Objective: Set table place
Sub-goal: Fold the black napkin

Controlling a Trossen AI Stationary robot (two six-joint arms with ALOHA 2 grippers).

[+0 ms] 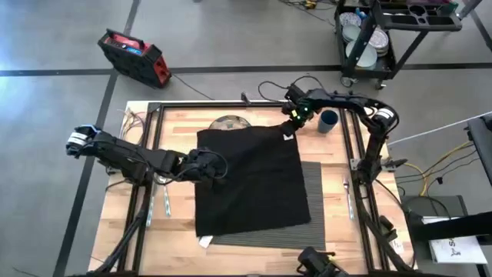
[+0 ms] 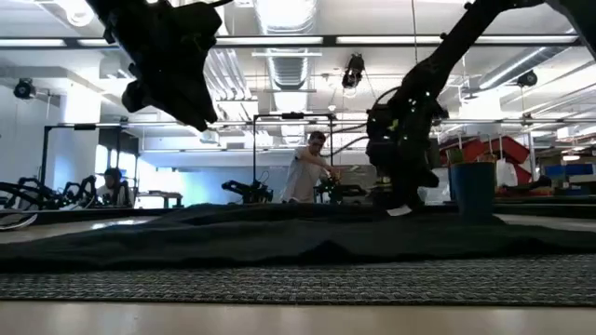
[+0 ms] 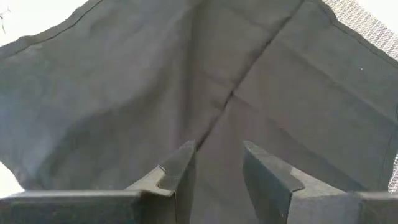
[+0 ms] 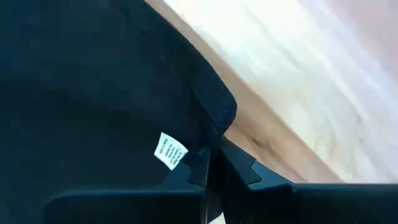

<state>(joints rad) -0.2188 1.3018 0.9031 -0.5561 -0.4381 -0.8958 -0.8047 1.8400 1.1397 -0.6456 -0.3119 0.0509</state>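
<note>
A black cloth napkin (image 1: 246,181) lies spread over the dark grey ribbed placemat (image 1: 314,196), which shows only along the cloth's right and near edges. A plate (image 1: 229,121) peeks out from under the cloth's far edge. My right gripper (image 1: 290,129) is shut on the cloth's far right corner. My left gripper (image 3: 217,168) hangs open above the cloth's left half, its fingers clear of it in the low view (image 2: 186,102). My right gripper pinches the napkin's far right corner (image 4: 214,121) between its two fingers, right beside the white label (image 4: 170,151). The fingers come from above, pointing down. The corner stays low by the table (image 2: 400,209), and the rest of the cloth lies on the placemat.
A blue cup (image 1: 328,121) stands on the wooden table just right of my right gripper. Cutlery lies by the left frame rail (image 1: 167,201) and by the right one (image 1: 347,196). The black tube frame (image 1: 231,105) rings the work area.
</note>
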